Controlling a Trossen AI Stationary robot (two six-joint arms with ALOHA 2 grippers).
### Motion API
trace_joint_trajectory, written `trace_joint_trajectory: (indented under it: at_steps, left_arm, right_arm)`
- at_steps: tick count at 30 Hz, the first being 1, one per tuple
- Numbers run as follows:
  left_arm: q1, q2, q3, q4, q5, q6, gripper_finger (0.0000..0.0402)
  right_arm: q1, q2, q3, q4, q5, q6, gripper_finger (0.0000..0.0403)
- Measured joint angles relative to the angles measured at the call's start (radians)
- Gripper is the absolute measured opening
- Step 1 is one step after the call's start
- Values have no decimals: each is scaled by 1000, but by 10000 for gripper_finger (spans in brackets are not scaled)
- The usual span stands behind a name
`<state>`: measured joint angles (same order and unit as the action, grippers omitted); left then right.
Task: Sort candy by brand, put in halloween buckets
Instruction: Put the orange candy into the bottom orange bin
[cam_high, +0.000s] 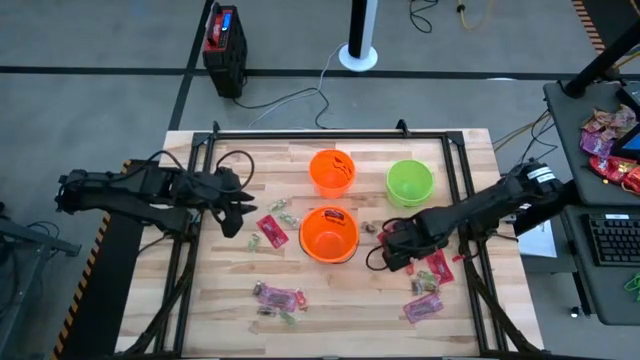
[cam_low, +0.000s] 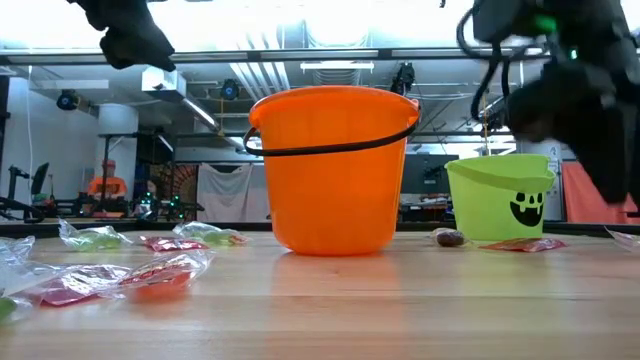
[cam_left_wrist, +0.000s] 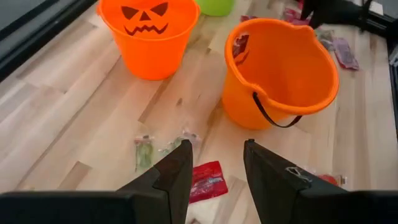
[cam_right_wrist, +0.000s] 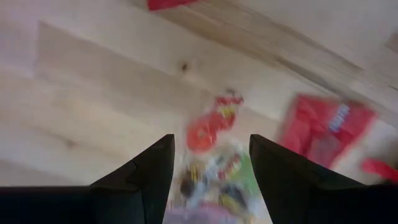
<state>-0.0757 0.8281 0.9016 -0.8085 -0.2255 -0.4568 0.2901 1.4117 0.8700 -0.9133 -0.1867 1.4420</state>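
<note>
Two orange halloween buckets (cam_high: 332, 172) (cam_high: 328, 233) and a lime green one (cam_high: 409, 182) stand upright on the wooden table. Candy lies scattered around them: a red packet (cam_high: 271, 230), green-and-clear pieces (cam_high: 280, 207), pink packets (cam_high: 278, 297), and red and pink packets (cam_high: 437, 268) at the right. My left gripper (cam_left_wrist: 216, 171) hangs open high over the red packet (cam_left_wrist: 208, 180), left of the near orange bucket (cam_left_wrist: 280, 68). My right gripper (cam_right_wrist: 211, 162) points down, open, above a small red piece (cam_right_wrist: 208, 127) and a green-and-clear packet (cam_right_wrist: 221, 177), both blurred, right of that bucket.
A black frame rail (cam_high: 330, 132) runs around the tabletop. Beyond the far edge a black-and-red box (cam_high: 225, 38) with a cable stands on the floor. A side desk at the right holds a heap of pink and red packets (cam_high: 610, 140) and a keyboard (cam_high: 612, 240).
</note>
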Motion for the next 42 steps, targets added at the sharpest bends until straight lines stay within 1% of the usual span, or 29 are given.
trace_joint_trajectory:
  at_steps: [4,9,11,15,24,26,29,32,34,36,38,40,42]
  left_arm:
    - [0,-9,-1,1,-17,-1,128]
    - [1,-11,-1,1,-50,-13,128]
    - [1,-11,-1,1,-61,-17,128]
    - [1,-9,-1,1,-73,-23,128]
    - [1,-7,-1,1,-81,-24,128]
    - [1,-7,-1,1,-81,-24,128]
    - [1,-7,-2,1,-81,-24,128]
    - [1,-4,-2,0,-81,-31,128]
    - [1,1,-2,0,-81,-39,128]
    - [1,8,-2,-1,-81,-42,128]
    - [1,19,-2,-1,-81,-42,128]
    - [1,33,-2,0,-81,-42,128]
    - [1,48,-2,1,-81,-42,128]
  right_arm:
    - [0,42,-44,25,4,2,201]
    - [0,87,-48,40,27,-44,200]
    - [0,103,-48,53,30,-52,193]
    - [0,128,-47,90,29,-63,156]
    - [0,127,-46,120,38,-67,22]
    - [0,114,-48,116,59,-67,15]
    - [0,81,-48,95,63,-67,13]
    - [0,15,-27,69,60,-70,13]
    - [0,-45,4,70,66,-102,12]
    - [0,-103,49,72,116,-118,12]
    - [0,-154,102,77,206,-140,12]
    - [-4,-192,157,103,309,-217,12]
    - [-17,-208,206,152,402,-338,12]
